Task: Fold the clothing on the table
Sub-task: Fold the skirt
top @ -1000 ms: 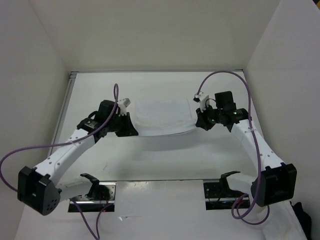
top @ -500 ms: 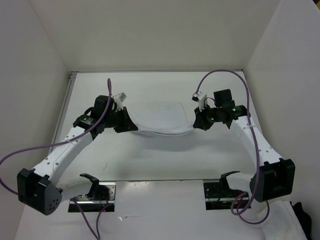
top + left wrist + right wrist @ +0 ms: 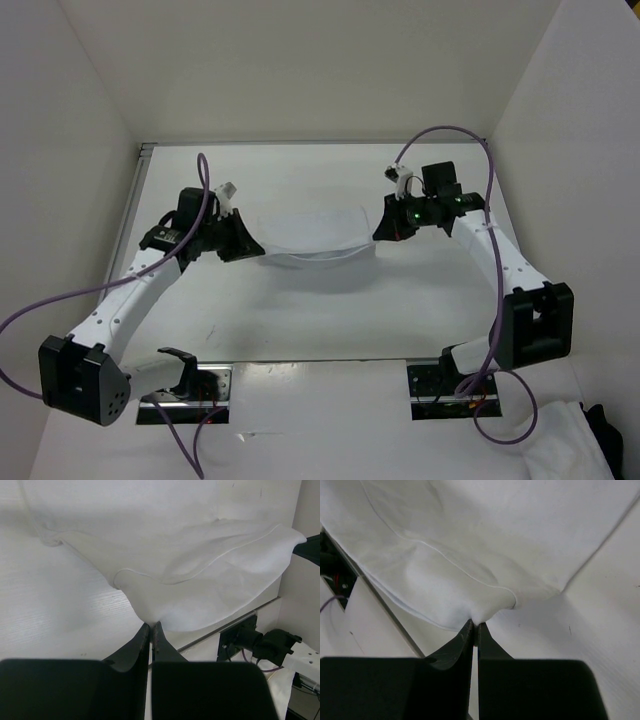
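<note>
The left hand (image 3: 254,249) and right hand (image 3: 379,233) pinch the clothing (image 3: 312,236) over the table (image 3: 300,305); cloth bundle (image 3: 562,448) well apart.

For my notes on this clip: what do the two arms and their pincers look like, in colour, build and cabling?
The left arm and right arm have white links with chunky black joint housings. The left pincer and right pincer are matte black, each with two tapered fingers. A purple cable loops loosely along each arm. Small green lights glow on the right wrist.
</note>
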You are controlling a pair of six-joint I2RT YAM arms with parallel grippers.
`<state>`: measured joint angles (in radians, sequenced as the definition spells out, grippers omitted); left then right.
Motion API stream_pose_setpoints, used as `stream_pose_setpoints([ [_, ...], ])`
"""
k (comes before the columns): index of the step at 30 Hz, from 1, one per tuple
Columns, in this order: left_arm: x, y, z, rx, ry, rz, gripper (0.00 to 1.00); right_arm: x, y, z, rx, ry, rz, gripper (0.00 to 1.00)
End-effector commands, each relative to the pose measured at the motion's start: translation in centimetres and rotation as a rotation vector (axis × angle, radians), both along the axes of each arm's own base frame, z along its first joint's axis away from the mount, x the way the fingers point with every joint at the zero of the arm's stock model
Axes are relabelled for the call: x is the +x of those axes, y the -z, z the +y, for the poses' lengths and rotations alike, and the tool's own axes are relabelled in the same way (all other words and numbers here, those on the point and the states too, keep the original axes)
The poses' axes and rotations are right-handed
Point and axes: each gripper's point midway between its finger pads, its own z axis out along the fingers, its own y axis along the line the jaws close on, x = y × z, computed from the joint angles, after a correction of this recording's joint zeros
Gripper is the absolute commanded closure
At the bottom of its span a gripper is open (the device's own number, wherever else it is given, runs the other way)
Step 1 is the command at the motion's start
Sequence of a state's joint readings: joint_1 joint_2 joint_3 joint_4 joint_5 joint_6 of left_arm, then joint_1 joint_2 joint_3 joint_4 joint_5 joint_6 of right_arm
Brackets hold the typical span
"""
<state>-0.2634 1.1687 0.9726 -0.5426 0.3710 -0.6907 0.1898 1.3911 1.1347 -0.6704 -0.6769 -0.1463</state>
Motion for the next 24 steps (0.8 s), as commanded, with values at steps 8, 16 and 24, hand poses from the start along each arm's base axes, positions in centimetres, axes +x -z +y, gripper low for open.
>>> stream_pose_setpoints([
  [8,2.1,-0.3,1.6,-0.001,-0.096,-0.001,0.99,5.9,-1.5,1.0,0.090,0.138,-0.015,1.00],
  [16,6.6,1.9,2.2,-0.003,-0.142,0.049,0.93,8.7,-0.2,1.1,0.075,0.193,0.021,1.00],
  [24,10.6,4.1,2.5,-0.003,-0.123,0.104,0.92,11.1,0.8,1.3,0.059,0.206,0.029,1.00],
])
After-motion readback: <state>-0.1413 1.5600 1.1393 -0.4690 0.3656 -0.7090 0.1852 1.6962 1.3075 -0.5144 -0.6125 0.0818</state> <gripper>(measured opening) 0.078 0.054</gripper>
